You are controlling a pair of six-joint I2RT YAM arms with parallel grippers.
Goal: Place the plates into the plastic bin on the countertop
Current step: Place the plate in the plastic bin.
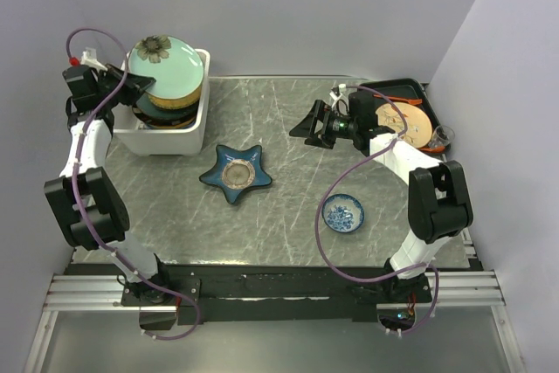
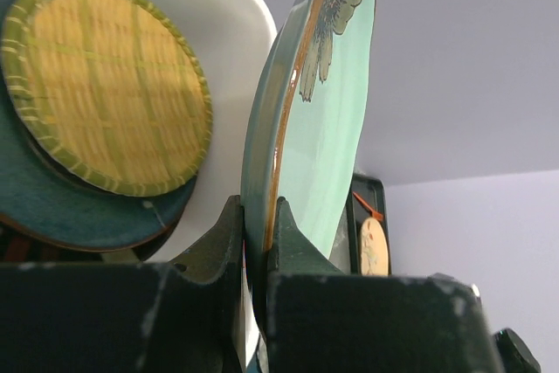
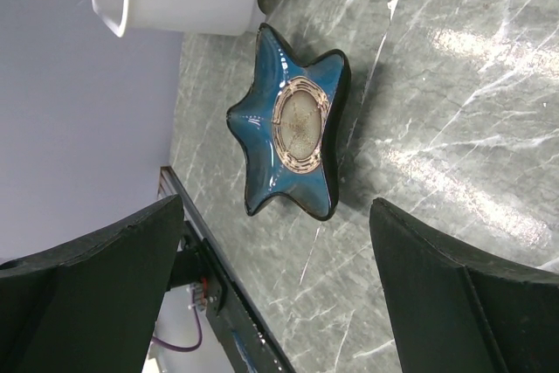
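My left gripper is shut on the rim of a pale green floral plate. It holds the plate tilted above the white plastic bin at the back left of the countertop. Inside the bin lies a stack of plates, a yellow woven-pattern one on a dark teal one. A dark teal star-shaped plate lies flat mid-counter. My right gripper hovers open to its right, pointing at it, with nothing between its fingers.
A flat black tray at the back right carries a tan plate with orange marks. A small blue-and-white dish sits at the front right of the counter. Walls close in on the left, back and right.
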